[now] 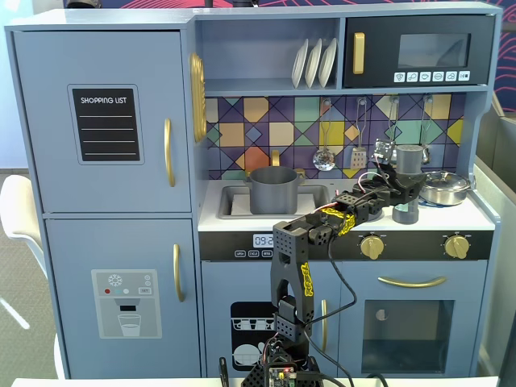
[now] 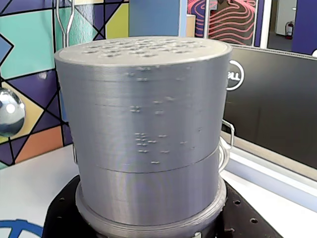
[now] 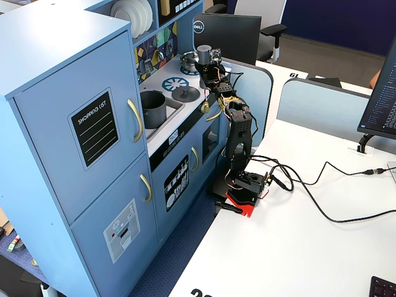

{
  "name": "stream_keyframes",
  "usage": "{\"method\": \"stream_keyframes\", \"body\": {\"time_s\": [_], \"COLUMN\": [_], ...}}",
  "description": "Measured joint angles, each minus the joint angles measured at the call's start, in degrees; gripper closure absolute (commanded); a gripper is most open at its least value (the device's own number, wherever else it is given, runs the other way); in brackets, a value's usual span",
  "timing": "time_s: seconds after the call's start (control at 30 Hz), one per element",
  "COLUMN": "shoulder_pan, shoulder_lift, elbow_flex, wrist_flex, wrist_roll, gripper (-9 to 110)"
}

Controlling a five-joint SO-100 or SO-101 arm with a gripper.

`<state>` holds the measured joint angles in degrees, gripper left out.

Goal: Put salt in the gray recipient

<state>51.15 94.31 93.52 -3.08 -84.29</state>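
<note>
The salt [image 1: 409, 161], a tall slim dark-gray shaker, stands upright over the stove top at the right of the toy kitchen. My gripper [image 1: 403, 187] is shut on its middle. In the wrist view the salt [image 2: 148, 109] fills the frame, its holed top facing up and black parts of the gripper [image 2: 148, 220] around its lower part. I cannot tell whether its base touches the counter. The gray recipient [image 1: 272, 189], a matte gray pot, sits in the sink to the left, well apart from the gripper. In the side fixed view the salt [image 3: 203, 53] is far behind the gray recipient [image 3: 153, 106].
A shiny silver pan [image 1: 444, 187] sits just right of the shaker. A flat gray lid [image 3: 185, 93] lies on the counter between sink and stove. Ladle [image 1: 324, 158] and spatula [image 1: 355, 153] hang on the backsplash. A Dell monitor [image 3: 226, 34] stands behind the kitchen's end.
</note>
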Motion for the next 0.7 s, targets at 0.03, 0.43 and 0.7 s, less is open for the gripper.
{"method": "stream_keyframes", "body": {"time_s": [0.03, 0.43, 0.7], "shoulder_pan": [0.0, 1.41, 1.23], "shoulder_lift": [-0.35, -0.97, -0.7], "elbow_flex": [-0.26, -0.79, -1.23], "wrist_flex": [-0.18, 0.53, 5.01], "wrist_roll": [0.18, 2.46, -0.44], "gripper": [101, 63, 47]}}
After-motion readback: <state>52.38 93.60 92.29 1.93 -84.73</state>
